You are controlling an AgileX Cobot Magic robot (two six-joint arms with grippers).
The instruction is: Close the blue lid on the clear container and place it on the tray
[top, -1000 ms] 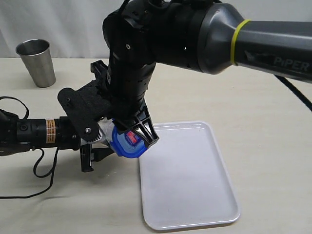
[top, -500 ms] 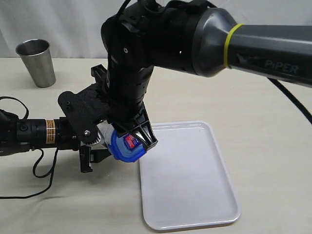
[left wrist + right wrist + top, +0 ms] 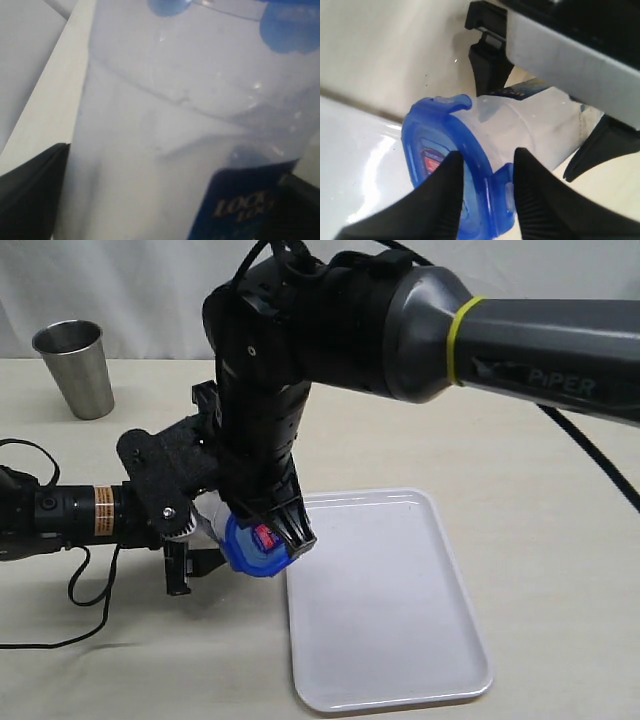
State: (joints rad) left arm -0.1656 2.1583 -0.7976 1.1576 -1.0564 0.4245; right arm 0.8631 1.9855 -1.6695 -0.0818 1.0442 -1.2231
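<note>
Change since a second ago: my right gripper (image 3: 287, 532) and the blue lid (image 3: 250, 550) have sunk slightly. The steel cup and tray have not moved.

1. Right gripper. Reaches across from the right, over my left arm. Its two black ribbed fingers (image 3: 440, 200) straddle the lid's rim and pinch one of its snap flaps between them.
2. Blue lid. Sits on the mouth of the clear container (image 3: 530, 115), facing the tray. Its red-and-white sticker (image 3: 432, 162) is turned outward. One flap stands out from the rim, not snapped down.
3. Clear container. Lies on its side, off the table (image 3: 520, 470), just left of the tray's far-left corner. A dark blue printed label (image 3: 240, 210) shows on its wall.
4. Left gripper (image 3: 190, 530). Comes in level from the left. Its jaws are spread wide around the container's body, one black jaw on each side. The close view is blurred, so the contact looks like a hold rather than proves one.
5. Tray (image 3: 390, 640). White, flat on the table, with nothing on it.
6. Steel cup (image 3: 75, 365). Upright at the far left, well apart from the rest.
</note>
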